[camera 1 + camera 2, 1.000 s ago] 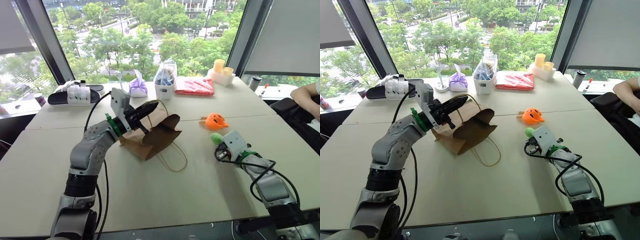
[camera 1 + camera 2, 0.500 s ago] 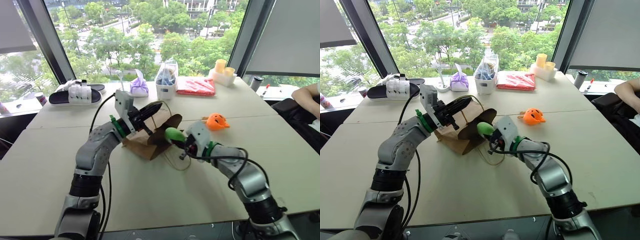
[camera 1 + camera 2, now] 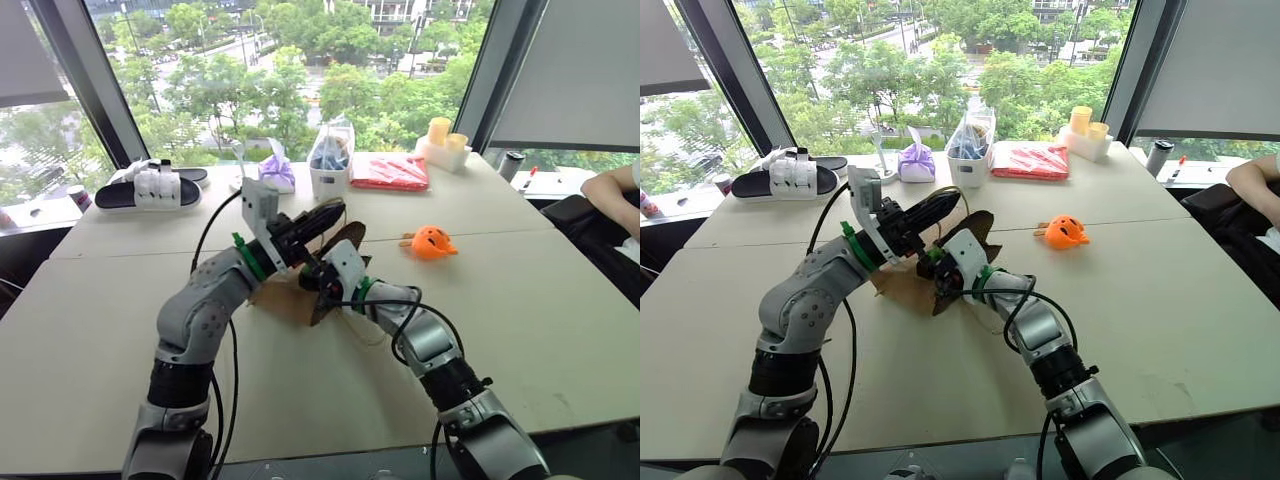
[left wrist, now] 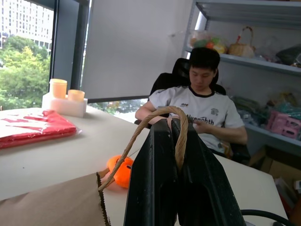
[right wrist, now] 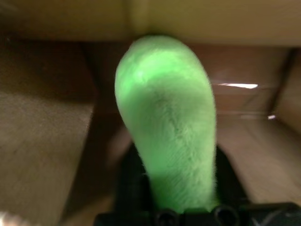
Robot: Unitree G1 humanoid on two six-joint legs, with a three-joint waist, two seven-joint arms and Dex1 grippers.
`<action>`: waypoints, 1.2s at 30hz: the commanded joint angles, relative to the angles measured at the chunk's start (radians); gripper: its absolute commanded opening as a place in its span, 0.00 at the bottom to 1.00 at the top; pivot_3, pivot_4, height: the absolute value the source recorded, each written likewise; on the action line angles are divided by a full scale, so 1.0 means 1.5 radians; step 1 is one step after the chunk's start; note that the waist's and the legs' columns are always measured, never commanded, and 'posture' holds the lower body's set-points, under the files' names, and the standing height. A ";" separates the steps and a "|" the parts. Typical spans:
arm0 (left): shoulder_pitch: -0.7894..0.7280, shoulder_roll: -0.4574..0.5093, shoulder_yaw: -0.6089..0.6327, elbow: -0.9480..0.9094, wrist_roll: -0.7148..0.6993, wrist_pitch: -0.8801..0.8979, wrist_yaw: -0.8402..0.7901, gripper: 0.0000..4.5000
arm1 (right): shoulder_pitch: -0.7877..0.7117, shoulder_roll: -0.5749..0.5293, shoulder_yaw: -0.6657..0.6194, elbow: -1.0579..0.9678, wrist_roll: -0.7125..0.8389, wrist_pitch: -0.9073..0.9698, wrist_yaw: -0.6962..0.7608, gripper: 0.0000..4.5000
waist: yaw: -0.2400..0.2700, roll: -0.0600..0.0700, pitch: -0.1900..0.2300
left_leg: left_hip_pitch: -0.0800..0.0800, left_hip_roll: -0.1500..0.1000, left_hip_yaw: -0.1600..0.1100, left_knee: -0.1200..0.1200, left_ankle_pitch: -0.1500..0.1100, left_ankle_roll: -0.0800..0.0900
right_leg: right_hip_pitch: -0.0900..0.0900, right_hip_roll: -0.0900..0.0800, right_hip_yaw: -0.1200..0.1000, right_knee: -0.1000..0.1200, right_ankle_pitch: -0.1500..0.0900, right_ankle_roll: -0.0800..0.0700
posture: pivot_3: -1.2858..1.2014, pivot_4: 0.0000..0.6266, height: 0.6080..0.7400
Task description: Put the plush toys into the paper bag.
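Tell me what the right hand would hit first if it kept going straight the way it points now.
Probably the inner back wall of the brown kraft paper bag: the right hand is inside its mouth, with the bright green plush toy ahead of its fingers. Depth is unclear.

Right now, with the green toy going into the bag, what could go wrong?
The left gripper holds the paper bag up only by its thin handle, so the cord could slip and the mouth could sag shut.

The green toy is inside the bag but sits between the right gripper's fingers; it might cling and come back out when the arm pulls away.

The orange toy lies apart on the table, so it may need a long reach.
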State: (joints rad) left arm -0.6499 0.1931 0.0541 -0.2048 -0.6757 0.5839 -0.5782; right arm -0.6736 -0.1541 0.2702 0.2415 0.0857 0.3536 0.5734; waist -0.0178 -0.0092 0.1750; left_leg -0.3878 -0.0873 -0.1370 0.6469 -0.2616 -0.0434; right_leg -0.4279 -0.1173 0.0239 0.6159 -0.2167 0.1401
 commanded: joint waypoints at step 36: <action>-0.123 0.031 -0.008 0.116 0.043 -0.045 -0.107 0.00 | -0.177 -0.194 -0.122 0.479 -0.137 -0.234 -0.163 0.99 | -0.003 0.000 0.001 | -0.001 0.000 0.002 0.000 0.000 0.000 | -0.001 -0.001 0.001 -0.001 0.000 0.000 | 0.52 0.24 1.00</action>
State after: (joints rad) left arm -0.8315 0.2326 0.0253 0.0212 -0.6073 0.5215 -0.7488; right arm -0.8928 -0.4419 0.0839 0.9000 -0.0857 0.0648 0.3791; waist -0.0225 -0.0086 0.1761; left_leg -0.3897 -0.0875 -0.1341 0.6466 -0.2616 -0.0434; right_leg -0.4296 -0.1182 0.0249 0.6142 -0.2168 0.1404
